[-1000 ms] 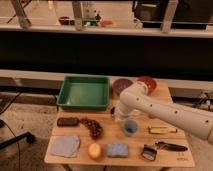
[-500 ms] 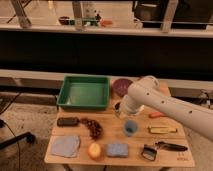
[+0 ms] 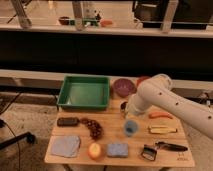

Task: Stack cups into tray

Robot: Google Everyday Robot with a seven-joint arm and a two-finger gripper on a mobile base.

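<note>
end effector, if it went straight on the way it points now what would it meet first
Probably the table just behind the light-blue cup: the end effector points down there. Depth is unclear, so it could catch that cup's far rim first.

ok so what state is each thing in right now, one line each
tray: upright, empty, at the table's back left
light-blue cup: upright, mouth up, on the table outside the tray
purple bowl: upright, right of the tray
blue cloth: spread flat at the front left
gripper: low over the table, between the purple bowl and the light-blue cup
</note>
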